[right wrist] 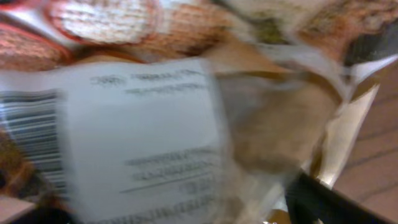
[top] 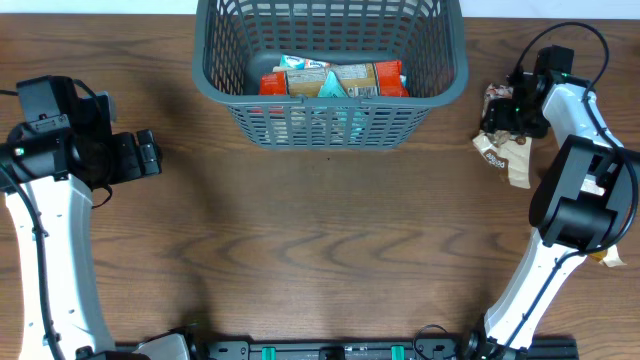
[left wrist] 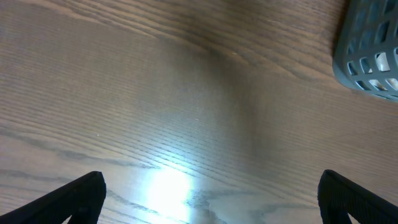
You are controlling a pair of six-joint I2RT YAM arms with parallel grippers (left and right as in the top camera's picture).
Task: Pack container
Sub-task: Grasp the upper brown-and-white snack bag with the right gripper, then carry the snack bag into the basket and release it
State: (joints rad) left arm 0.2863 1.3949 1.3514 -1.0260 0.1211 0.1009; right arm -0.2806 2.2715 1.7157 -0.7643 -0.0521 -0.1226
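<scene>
The container [top: 330, 100], a dark grey slotted basket, stands at the table's far middle and holds several snack packets [top: 340, 80]. Its corner shows in the left wrist view [left wrist: 370, 56]. My left gripper [top: 148, 155] is open and empty over bare wood at the left, far from the basket; its two finger tips frame bare table [left wrist: 211, 190]. My right gripper [top: 507, 112] is at the far right, to the right of the basket, shut on a brown and white snack packet [top: 497, 150]. That packet [right wrist: 143, 124] fills the blurred right wrist view.
The table is brown wood. A tan packet corner [top: 612, 258] peeks from under the right arm near the right edge. The arm bases stand at the front edge.
</scene>
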